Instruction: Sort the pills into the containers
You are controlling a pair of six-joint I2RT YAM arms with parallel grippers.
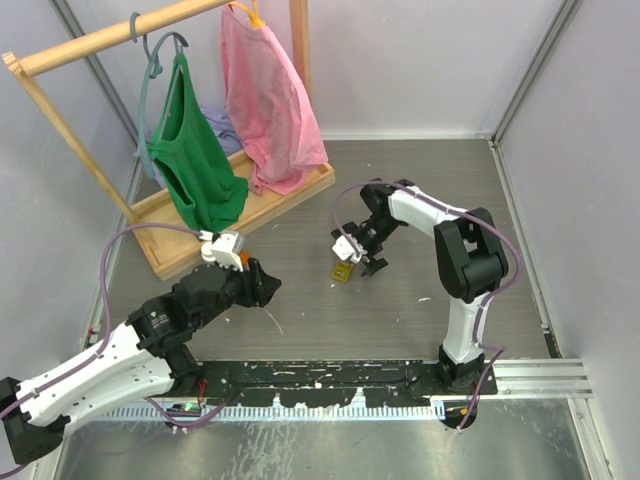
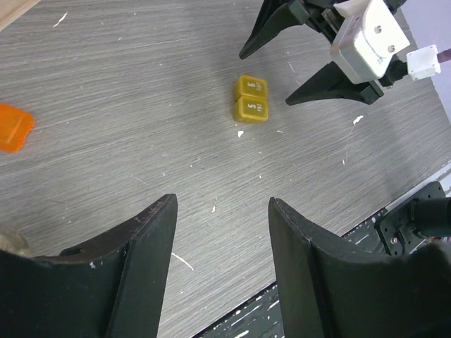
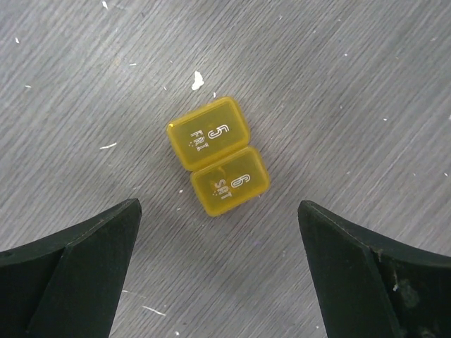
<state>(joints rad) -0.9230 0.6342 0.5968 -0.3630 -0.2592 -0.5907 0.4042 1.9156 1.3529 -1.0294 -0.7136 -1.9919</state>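
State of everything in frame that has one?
pill box: both lids shut, flat on the table, unheld.
left tool: open, empty.
right tool: open, empty, above the pill box.
green top: hanging on the rack.
pink top: hanging on the rack.
orange piece: on the table, unheld.

The translucent yellow-olive two-cell plastic pill box (image 3: 218, 165) carries pale lettering. The grey, finely streaked table (image 3: 352, 84) is flecked with white specks.

Bright, even light from above, faint soft shadows on the grey table (image 1: 420, 180), pill box (image 3: 218, 166) lettering crisp in my right wrist view, my right fingers (image 3: 77, 274) dark, slightly soft-edged
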